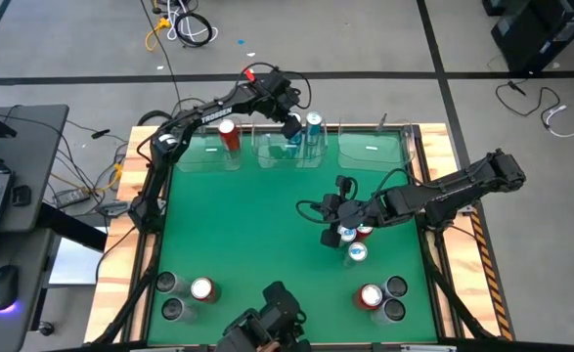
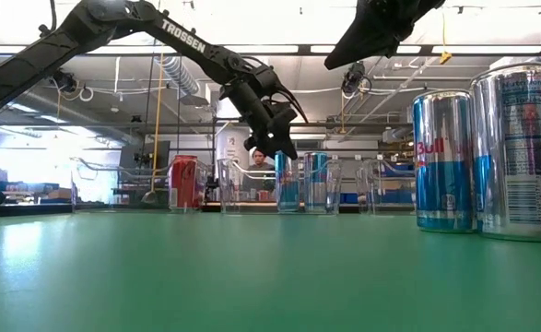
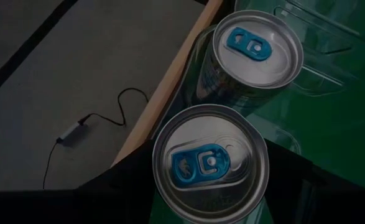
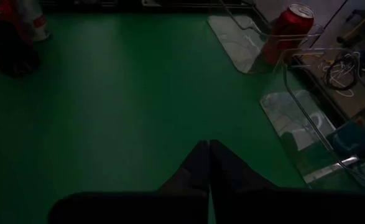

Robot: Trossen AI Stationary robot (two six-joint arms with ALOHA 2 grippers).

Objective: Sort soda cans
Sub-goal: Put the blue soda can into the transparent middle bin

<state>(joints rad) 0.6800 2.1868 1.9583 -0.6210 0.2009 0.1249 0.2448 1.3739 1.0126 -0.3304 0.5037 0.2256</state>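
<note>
**Desk:** What do you have, big things first?

**Me:** The green worktop [image 1: 267, 225], with three clear bins [image 1: 375, 152] in a row along its far edge. My left arm reaches out over the middle bin. My right arm comes in from the side and waits over the open green.

**Desk:** Left end effector?

**Me:** The left end effector [image 1: 291, 127] is partly open and clasped around the top of a blue can [image 3: 210, 163], one finger on each side. That can stands upright inside the middle bin, long axis vertical, blue tab facing straight up at my wrist camera. A second blue can [image 3: 257, 46] stands just beside it in the same bin, also upright. A red can [image 1: 230, 134] is upright in the next bin, off to the side of the end effector.

**Desk:** And the right?

**Me:** The right end effector [image 4: 208, 149] is clenched, fingers pressed together and holding nothing. Just beside it is a tight cluster of three cans [image 1: 355, 240], two blue and one red, all on end with silvery tops up.

**Desk:** The rest?

**Me:** Two groups stand well apart from both end effectors, at the near corners. One has a red can with two grey ones [image 1: 174, 310], the other a red with two grey [image 1: 394, 310]. All of them are upright.
</note>
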